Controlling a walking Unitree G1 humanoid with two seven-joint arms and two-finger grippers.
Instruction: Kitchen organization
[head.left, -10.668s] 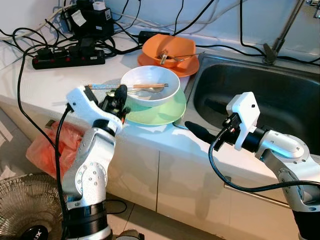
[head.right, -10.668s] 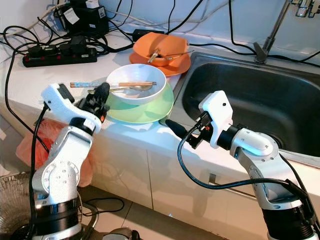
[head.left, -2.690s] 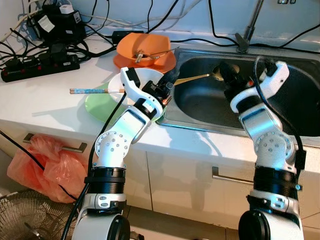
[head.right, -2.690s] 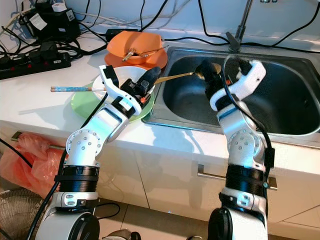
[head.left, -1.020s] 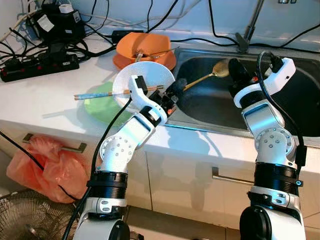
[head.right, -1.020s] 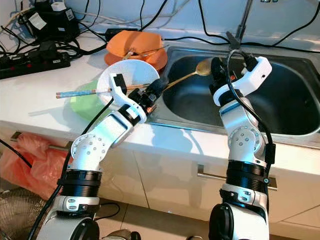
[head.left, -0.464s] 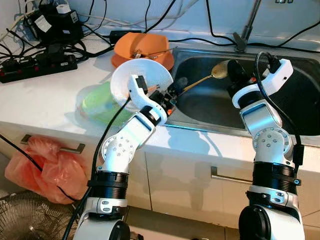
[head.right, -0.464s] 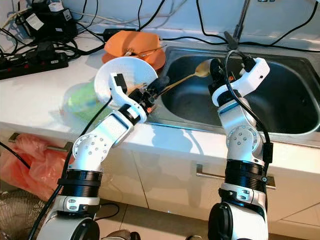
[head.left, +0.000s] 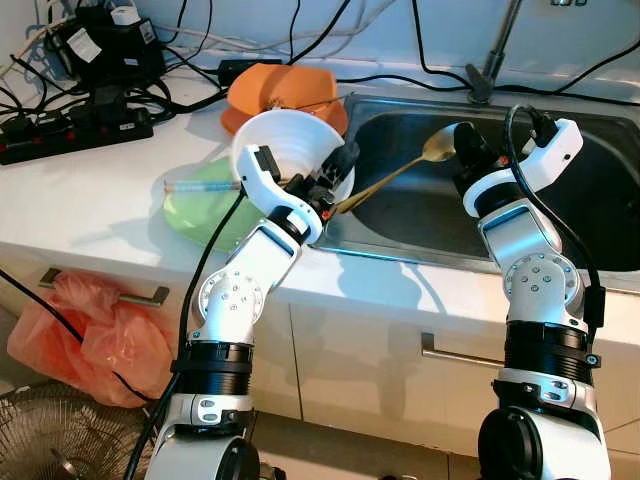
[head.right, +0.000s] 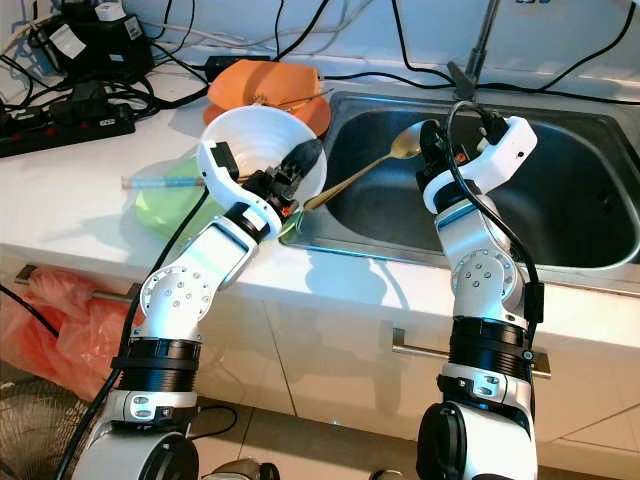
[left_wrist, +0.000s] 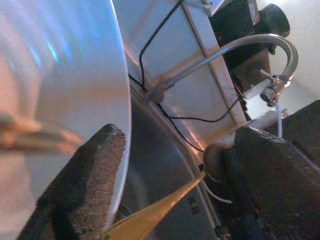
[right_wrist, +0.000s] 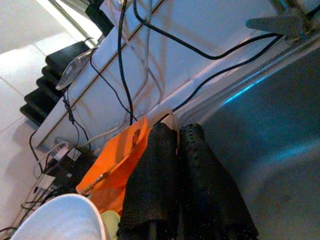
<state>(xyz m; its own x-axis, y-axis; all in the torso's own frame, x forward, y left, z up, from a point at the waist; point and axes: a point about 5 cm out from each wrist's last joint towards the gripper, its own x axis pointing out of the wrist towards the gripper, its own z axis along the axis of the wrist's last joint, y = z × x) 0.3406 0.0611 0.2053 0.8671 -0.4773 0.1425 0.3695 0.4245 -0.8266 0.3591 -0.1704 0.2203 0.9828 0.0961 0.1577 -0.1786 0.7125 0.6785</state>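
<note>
Left eye view — spoon (head.left: 400, 172) between grippers

The left gripper (head.left: 335, 172) is open around the rim of the white bowl (head.left: 290, 150), tilted above the green plate (head.left: 205, 205), while the right gripper (head.left: 462, 150) pinches a gold spoon (head.left: 400, 172) over the sink (head.left: 440, 215)
</note>
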